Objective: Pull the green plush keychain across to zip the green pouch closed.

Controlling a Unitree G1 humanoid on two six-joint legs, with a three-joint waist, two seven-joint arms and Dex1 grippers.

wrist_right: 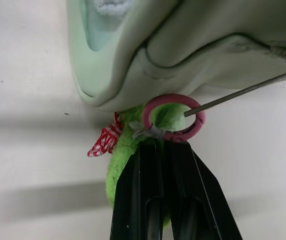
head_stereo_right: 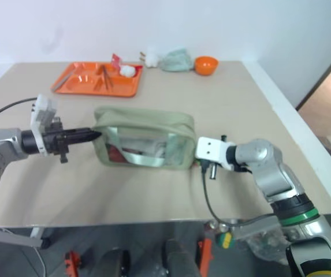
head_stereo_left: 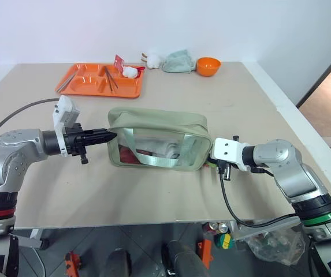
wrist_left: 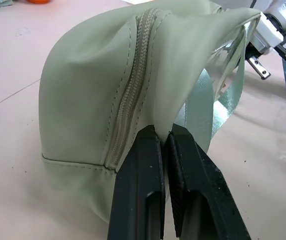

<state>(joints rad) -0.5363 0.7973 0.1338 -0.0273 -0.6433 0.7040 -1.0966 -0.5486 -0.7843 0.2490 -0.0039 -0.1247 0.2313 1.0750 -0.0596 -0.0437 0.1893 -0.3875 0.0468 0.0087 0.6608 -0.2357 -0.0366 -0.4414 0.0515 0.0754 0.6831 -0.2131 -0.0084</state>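
The pouch (head_stereo_left: 156, 138) lies on its side near the middle of the table (head_stereo_left: 240, 104), its clear wall and pale straps facing the robot and its zipper (wrist_left: 130, 95) run closed along the length that shows; the left gripper (head_stereo_left: 108, 136) reaches in level from the left and its fingers (wrist_left: 143, 190) are pinched together on a fold of the pouch's fabric at that end, just beside the zipper seam. At the pouch's other end the right gripper (wrist_right: 162, 145) sits tight against the fabric; its jaws are closed on the keychain (wrist_right: 125, 150), clamping the small metal link where a pink ring (wrist_right: 172, 117) joins the plush, with the lime fuzz trailing down beside the fingers and a scrap of red-and-white ribbon (wrist_right: 103, 142) at its side; the ring seems to touch the pouch's end wall, though the close view makes that hard to judge. At the table's far edge stand an orange tray (head_stereo_left: 99, 81), a pale teal cloth (head_stereo_left: 178, 60) and an orange bowl (head_stereo_left: 208, 66), all well apart from the pouch.
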